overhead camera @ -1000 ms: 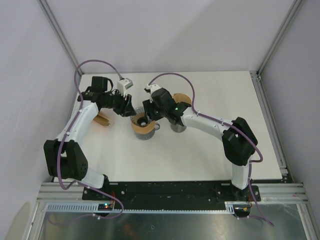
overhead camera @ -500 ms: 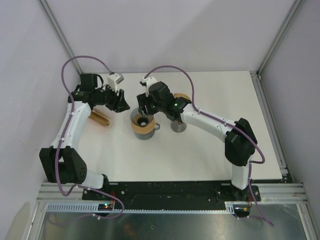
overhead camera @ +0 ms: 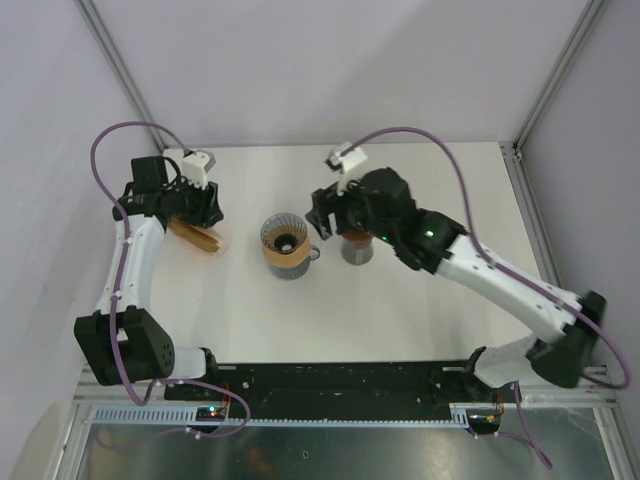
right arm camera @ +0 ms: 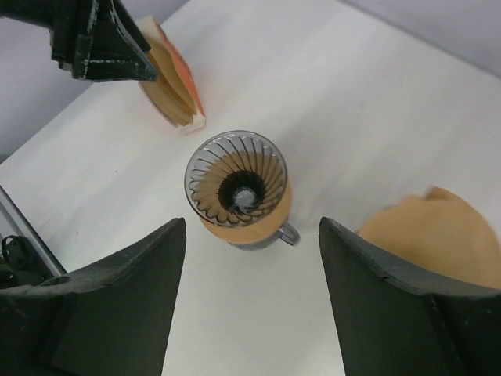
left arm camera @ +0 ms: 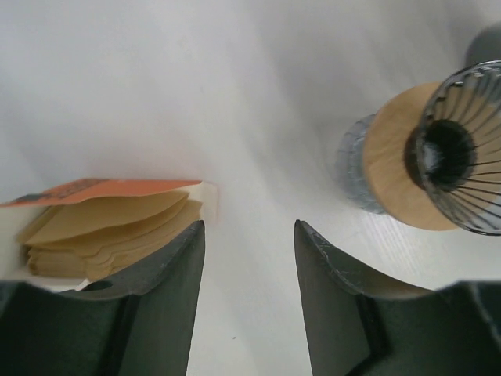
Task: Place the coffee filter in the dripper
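both arms have drawn back from the dripper (right arm camera: 237, 188). the left hand (left arm camera: 249, 235) now hangs just beside the open pack of coffee filters (left arm camera: 109, 231) at the left of the surface (overhead camera: 420, 310). the right hand (right arm camera: 252, 227) is high above the dripper. both hands are released, jaws apart with nothing between them. the ribbed glass dripper with its wooden collar stands on a grey cup (right arm camera: 270, 235). one brown filter (right arm camera: 434, 235) sits to its right, on a grey stand (overhead camera: 355, 253).

White tabletop (overhead camera: 400, 315), pale lilac walls (overhead camera: 330, 70), aluminium frame posts (overhead camera: 556, 78), metal rail (overhead camera: 580, 381) along the near edge
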You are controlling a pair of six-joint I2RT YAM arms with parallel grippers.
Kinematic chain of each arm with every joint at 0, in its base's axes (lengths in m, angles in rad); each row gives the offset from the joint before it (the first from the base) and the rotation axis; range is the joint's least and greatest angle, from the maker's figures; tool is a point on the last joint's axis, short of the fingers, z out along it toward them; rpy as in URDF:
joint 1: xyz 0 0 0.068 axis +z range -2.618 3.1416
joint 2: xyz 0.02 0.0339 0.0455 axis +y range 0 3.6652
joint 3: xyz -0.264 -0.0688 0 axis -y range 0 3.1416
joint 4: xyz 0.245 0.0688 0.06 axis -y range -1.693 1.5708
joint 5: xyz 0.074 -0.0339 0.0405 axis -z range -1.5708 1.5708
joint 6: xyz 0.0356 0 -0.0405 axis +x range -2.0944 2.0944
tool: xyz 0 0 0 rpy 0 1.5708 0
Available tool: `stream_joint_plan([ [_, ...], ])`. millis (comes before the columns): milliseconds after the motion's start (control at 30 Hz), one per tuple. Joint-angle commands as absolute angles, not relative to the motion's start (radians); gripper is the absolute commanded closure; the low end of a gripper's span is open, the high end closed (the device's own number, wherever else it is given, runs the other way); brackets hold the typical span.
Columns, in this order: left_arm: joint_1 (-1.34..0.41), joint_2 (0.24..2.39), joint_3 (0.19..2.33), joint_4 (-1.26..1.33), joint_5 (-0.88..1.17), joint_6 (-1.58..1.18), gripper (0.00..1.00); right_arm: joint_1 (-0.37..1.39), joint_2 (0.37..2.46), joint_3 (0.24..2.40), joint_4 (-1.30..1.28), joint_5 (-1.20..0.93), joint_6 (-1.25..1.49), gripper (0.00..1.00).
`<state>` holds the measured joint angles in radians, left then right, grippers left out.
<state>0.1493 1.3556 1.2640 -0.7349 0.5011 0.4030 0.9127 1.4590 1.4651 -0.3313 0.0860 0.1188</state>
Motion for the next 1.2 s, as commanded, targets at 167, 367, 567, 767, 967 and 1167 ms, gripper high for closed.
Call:
stream_joint_plan([
  [167,0.186,1.309,1.254,-0.690,0.308,0.533,0.47,0.895,1.212,1.285,-0.457,0.241,0.042,0.24],
  [367,0.186,1.274,1.212,-0.694,0.215,0.880,0.42,0.842,1.102,1.189,-0.446,0.206,0.015,0.22],
  [567,0.159,1.313,1.189,-0.703,0.123,1.064,0.46,0.790,1.056,1.135,-0.414,0.113,0.005,0.22],
  [767,0.143,1.395,1.212,-0.703,0.025,1.178,0.54,0.769,1.043,1.112,-0.401,0.090,0.004,0.22],
  [967,0.125,1.432,1.197,-0.702,0.022,1.313,0.54,0.749,1.041,1.107,-0.400,0.081,0.003,0.22],
  [1167,0.124,1.459,1.193,-0.701,0.062,1.434,0.58,0.739,1.035,1.097,-0.401,0.070,0.004,0.21],
])
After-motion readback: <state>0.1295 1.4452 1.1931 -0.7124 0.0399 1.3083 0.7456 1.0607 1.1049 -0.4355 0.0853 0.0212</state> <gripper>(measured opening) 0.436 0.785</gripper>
